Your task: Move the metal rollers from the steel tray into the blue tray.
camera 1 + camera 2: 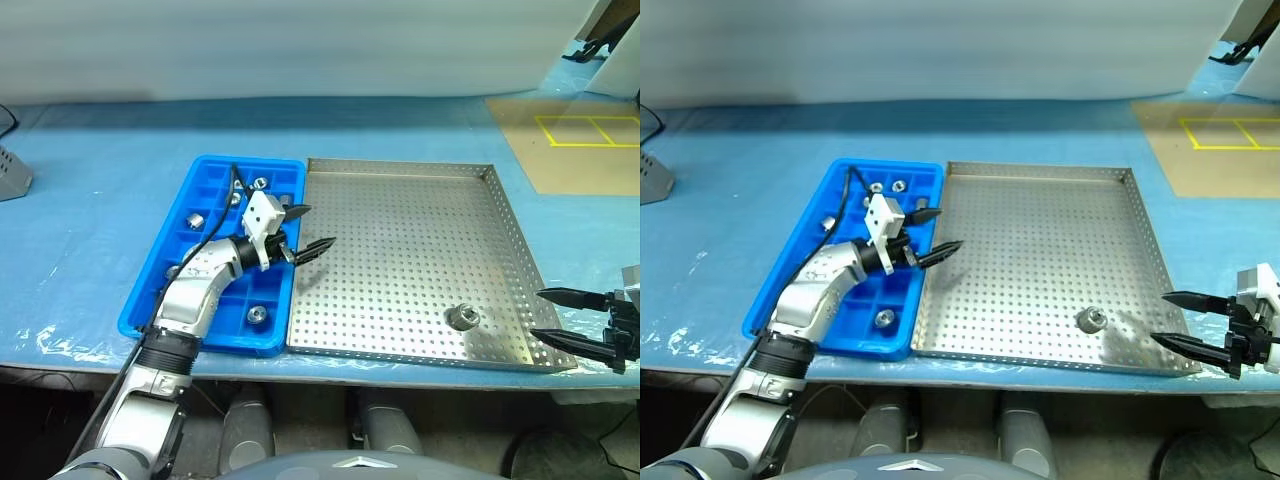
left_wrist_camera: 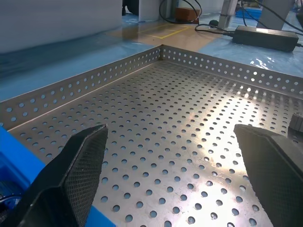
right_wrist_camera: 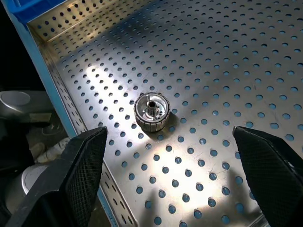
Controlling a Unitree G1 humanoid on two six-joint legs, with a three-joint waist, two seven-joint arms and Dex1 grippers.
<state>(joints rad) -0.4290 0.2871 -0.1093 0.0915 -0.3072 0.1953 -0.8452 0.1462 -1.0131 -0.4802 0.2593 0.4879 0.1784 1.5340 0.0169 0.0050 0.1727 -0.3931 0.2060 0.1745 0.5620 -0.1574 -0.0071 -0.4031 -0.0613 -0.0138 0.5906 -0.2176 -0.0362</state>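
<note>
One roller (image 1: 462, 318) left on the steel tray (image 1: 420, 175), lower right of frame, others already in blue tray (image 1: 200, 166) cells; right gripper (image 1: 560, 318), fingers spread, hangs off the tray's right corner, likely lining up; left gripper (image 1: 310, 228) empty, spread, over the trays' seam.

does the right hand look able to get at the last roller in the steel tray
Probably yes. The right hand is open, just outside the steel tray at its near right corner, and the roller stands alone on the perforated floor with only the low rim between them.
</note>
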